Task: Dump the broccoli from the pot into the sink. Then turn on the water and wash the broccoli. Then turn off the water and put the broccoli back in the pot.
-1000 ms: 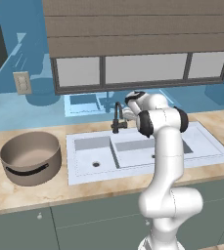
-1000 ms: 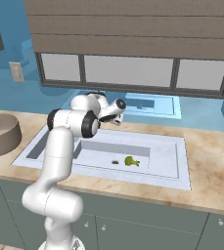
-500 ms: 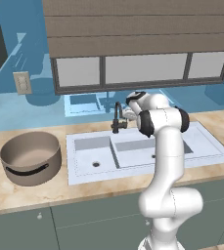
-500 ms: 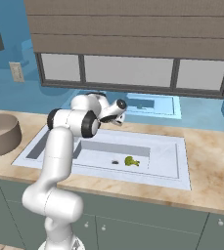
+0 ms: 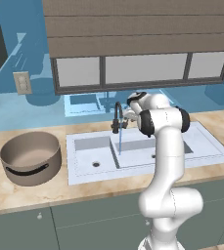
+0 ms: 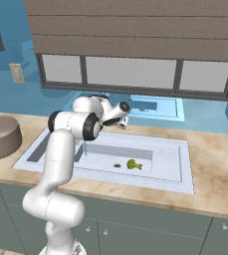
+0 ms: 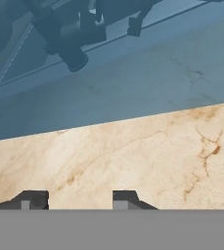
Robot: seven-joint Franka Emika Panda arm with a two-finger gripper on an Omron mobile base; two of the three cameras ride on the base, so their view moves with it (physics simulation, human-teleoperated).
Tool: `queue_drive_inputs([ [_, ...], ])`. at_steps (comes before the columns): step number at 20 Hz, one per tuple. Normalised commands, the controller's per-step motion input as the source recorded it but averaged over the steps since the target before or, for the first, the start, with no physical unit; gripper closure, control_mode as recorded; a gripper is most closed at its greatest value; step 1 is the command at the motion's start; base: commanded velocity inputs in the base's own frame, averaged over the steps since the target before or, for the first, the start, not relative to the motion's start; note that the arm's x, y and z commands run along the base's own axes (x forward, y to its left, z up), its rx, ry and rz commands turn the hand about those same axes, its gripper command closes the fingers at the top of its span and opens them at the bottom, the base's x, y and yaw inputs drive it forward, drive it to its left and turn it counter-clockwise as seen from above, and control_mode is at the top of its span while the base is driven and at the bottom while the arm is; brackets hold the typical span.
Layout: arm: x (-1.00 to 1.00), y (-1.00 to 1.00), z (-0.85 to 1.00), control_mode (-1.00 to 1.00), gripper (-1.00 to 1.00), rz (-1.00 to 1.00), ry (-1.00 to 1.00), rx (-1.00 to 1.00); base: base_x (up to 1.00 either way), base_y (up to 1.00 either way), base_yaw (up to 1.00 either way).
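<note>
Dark finger tips of the gripper (image 7: 79, 200) sit apart at the bottom of the hand view, nothing between them: jaws released. Ahead of them lies veined beige marble counter (image 7: 133, 156), then glossy blue wall with a blurred dark reflection I cannot resolve.

From the right base view the gripper (image 6: 124, 118) sits behind the sink, close by the faucet base; the hand itself hides the lever and most of the faucet, so contact cannot be judged. Left base view shows the thin black curved faucet (image 5: 117, 114) just beside the hand, and the water (image 5: 120, 141), a thin pale-blue vertical stream, falling onto the divider region of the sink (image 5: 79, 173); the arm covers much of the right basin there.

Sink is white, rectangular, two basins. The broccoli (image 6: 133, 164), small, lumpy, yellow-green, lies on the floor of the right basin near its drain (image 6: 117, 165), apart from the stream.

The pot (image 5: 31, 157), round, grey-brown metal, taupe inside, black handle, stands upright on the counter left of the sink.
</note>
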Motion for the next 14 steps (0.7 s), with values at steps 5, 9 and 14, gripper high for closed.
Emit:
queue_drive_inputs([
  [5,0.0,-0.81,-0.15,-1.0,1.0,-0.01,0.01,0.01,0.0,0.0,0.0],
  [9,0.0,-0.38,-0.02,-1.0,-1.0,0.0,0.0,0.01,0.0,0.0,0.0],
  [14,-0.01,-0.25,0.01,-1.0,-1.0,0.0,0.0,0.0,0.0,0.0,0.0],
])
